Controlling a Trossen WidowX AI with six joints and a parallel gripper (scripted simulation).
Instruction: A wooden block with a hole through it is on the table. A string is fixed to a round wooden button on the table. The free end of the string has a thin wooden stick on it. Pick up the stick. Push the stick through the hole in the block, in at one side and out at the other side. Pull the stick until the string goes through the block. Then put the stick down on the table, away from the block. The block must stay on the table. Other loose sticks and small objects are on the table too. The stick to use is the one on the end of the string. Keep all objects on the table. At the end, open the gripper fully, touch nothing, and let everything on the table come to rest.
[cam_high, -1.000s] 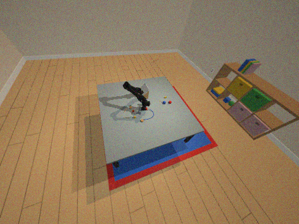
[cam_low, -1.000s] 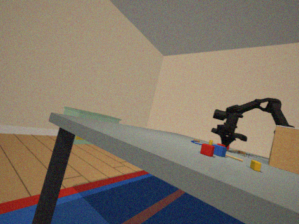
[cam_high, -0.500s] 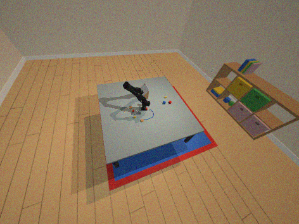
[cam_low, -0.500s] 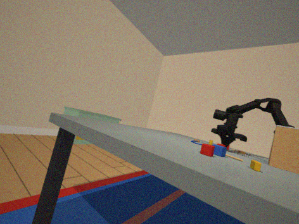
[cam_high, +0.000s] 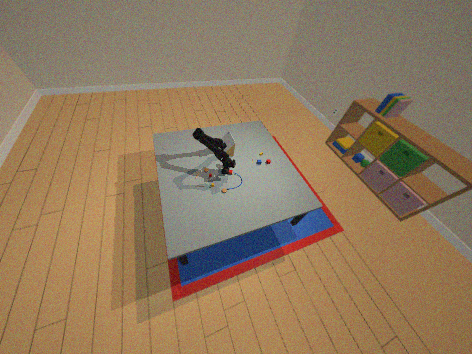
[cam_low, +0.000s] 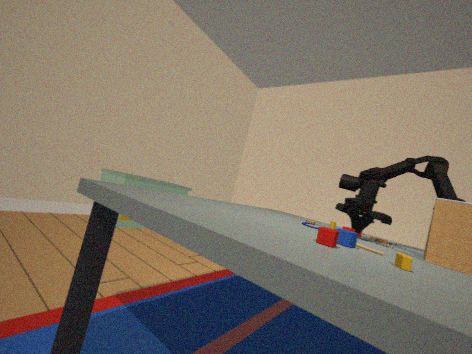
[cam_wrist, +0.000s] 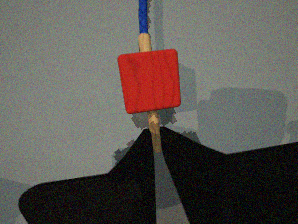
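Observation:
The red block has the wooden stick through it. One end shows beyond its far side, joined to the blue string; the other end comes out on the near side, toward my fingers. My gripper is shut on that near end, close to the block and low over the table. The string curves over the table to the round wooden button. The block is mostly hidden behind the gripper and other pieces in the exterior view.
A red cube, a blue cube and a yellow piece lie apart. A loose stick lies near them. Another yellow piece is near the button. A large wooden box stands by the arm.

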